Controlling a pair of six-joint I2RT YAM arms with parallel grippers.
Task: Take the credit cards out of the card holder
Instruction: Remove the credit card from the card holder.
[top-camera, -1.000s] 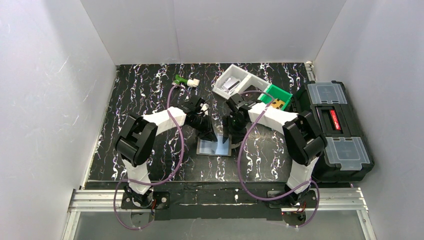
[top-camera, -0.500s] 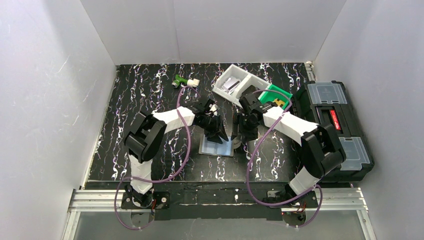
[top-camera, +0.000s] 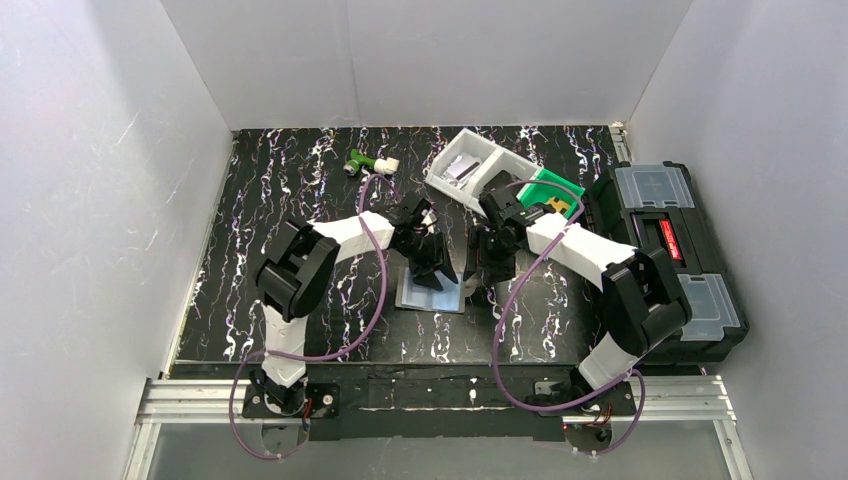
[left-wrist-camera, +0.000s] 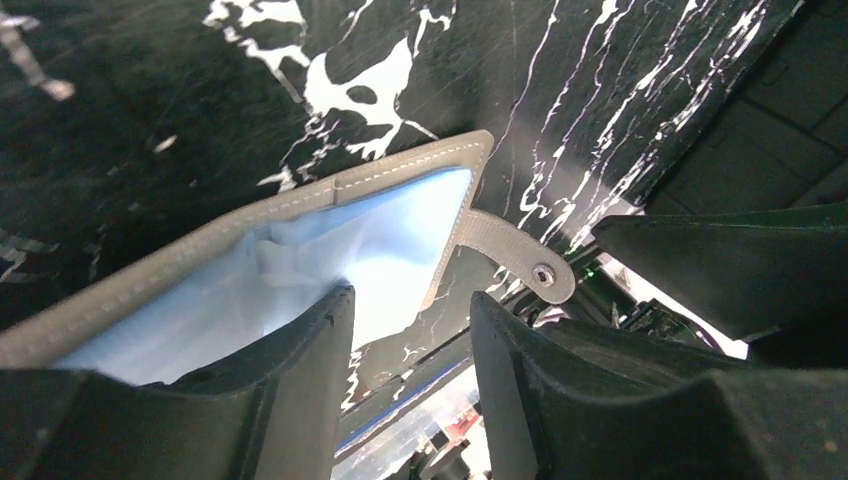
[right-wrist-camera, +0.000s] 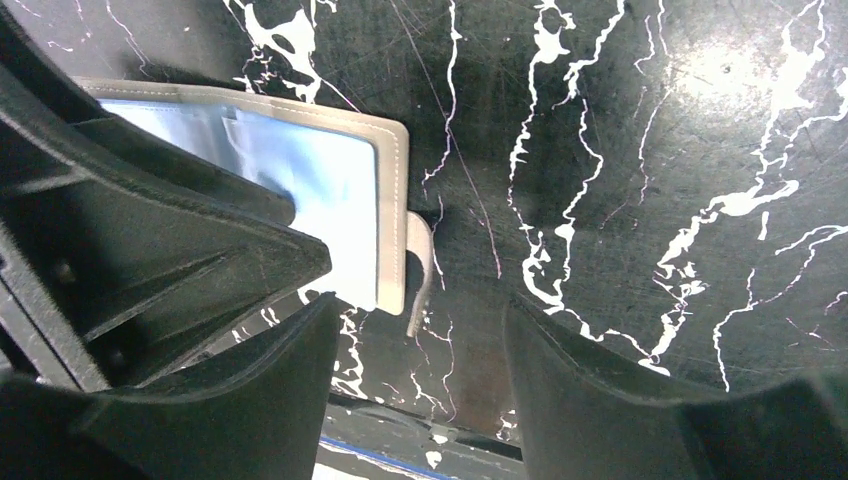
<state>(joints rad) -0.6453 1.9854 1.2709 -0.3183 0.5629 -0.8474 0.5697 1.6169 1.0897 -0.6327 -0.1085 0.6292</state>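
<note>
The card holder (top-camera: 433, 295) lies open and flat on the black marbled table, grey rim up, shiny blue sleeves showing. My left gripper (top-camera: 431, 276) is open over it. In the left wrist view (left-wrist-camera: 410, 325) one finger (left-wrist-camera: 290, 390) rests on the blue sleeve (left-wrist-camera: 300, 250) and the other stands past the holder's edge near its snap tab (left-wrist-camera: 520, 258). My right gripper (top-camera: 480, 268) is open just right of the holder. In the right wrist view (right-wrist-camera: 415, 330) the holder's right edge and tab (right-wrist-camera: 421, 270) show between its fingers. No credit cards can be told apart from the sleeves.
A white bin (top-camera: 470, 165) and a green bin (top-camera: 550, 192) stand at the back right. A black toolbox (top-camera: 665, 255) lies along the right edge. A small green and white object (top-camera: 370, 161) sits at the back.
My left gripper has moved right and down onto the open holder. My right arm has swung out to the right, its gripper now just right of the holder. Little differs over the last half second.
</note>
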